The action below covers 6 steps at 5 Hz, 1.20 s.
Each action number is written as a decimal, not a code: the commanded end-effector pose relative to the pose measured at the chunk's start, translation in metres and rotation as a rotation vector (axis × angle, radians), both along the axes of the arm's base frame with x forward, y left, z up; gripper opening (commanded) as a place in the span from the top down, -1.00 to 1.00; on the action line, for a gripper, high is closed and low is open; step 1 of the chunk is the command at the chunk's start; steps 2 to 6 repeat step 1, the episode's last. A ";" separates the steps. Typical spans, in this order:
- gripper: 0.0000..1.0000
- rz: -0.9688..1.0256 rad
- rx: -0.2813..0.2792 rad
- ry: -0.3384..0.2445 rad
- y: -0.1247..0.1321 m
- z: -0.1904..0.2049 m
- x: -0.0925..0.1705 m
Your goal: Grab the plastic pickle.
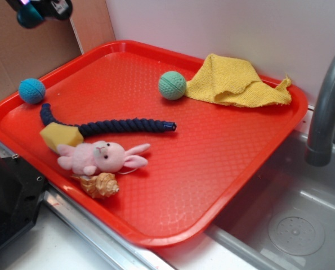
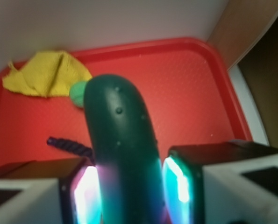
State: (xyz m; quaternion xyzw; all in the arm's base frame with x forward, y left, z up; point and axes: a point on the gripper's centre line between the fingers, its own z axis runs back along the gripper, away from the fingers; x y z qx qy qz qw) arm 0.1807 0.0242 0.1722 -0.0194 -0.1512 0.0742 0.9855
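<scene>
The plastic pickle (image 2: 122, 154) is a dark teal-green bumpy oblong that fills the middle of the wrist view, standing up between my two glowing pads (image 2: 178, 186). My gripper (image 2: 129, 196) is shut on it, high above the red tray (image 2: 190, 93). In the exterior view the gripper (image 1: 38, 11) hangs at the top left corner, above the tray's far left edge, with the teal end of the pickle (image 1: 29, 18) showing under it.
On the tray (image 1: 212, 163) lie a navy braided rope (image 1: 122, 125), yellow sponge (image 1: 60, 135), pink plush bunny (image 1: 102, 157), shell (image 1: 99, 184), blue ball (image 1: 31, 90), green ball (image 1: 172, 85) and yellow cloth (image 1: 235, 83). A sink and faucet (image 1: 325, 107) are at right.
</scene>
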 end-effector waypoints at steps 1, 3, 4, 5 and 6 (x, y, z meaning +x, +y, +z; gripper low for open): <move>1.00 0.074 0.035 -0.011 0.018 0.004 -0.003; 1.00 0.074 0.035 -0.011 0.018 0.004 -0.003; 1.00 0.074 0.035 -0.011 0.018 0.004 -0.003; 1.00 0.074 0.035 -0.011 0.018 0.004 -0.003; 1.00 0.074 0.035 -0.011 0.018 0.004 -0.003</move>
